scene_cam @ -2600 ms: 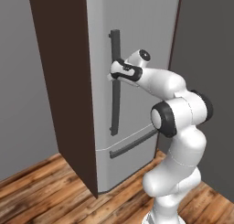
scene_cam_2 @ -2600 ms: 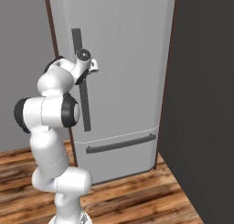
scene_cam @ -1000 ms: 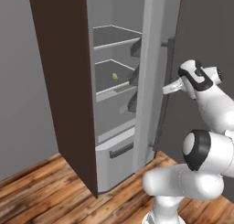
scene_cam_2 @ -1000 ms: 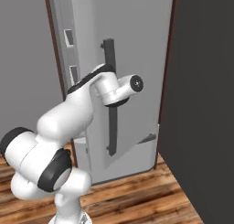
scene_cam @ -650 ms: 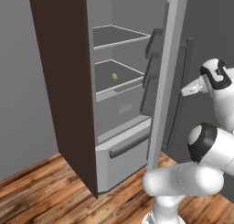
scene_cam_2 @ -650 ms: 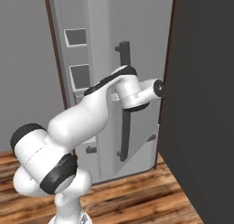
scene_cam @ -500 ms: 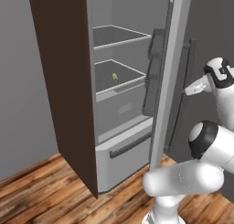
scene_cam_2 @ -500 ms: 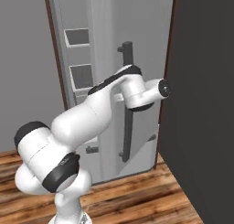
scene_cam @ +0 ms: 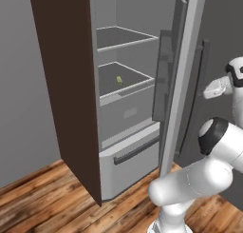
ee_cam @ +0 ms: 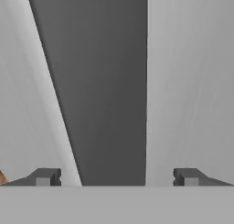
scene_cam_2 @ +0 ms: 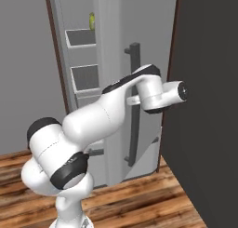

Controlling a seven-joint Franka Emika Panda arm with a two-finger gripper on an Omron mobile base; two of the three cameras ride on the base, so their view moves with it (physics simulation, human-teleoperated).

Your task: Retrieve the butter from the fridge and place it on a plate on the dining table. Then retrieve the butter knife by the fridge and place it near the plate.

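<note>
fridge [scene_cam: 142, 103] door swung wider, gripper [ee_cam: 116, 177] now spread apart off the dark handle [ee_cam: 105, 81], small pale-yellow butter [scene_cam: 119, 79] on shelf

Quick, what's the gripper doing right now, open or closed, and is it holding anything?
Gripper: open, fingers spread wide on either side of the fridge's dark handle bar, holding nothing.

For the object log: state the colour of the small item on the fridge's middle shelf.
Pale yellow-green; the butter shows best in the left base view, on the open fridge's shelf.
</note>
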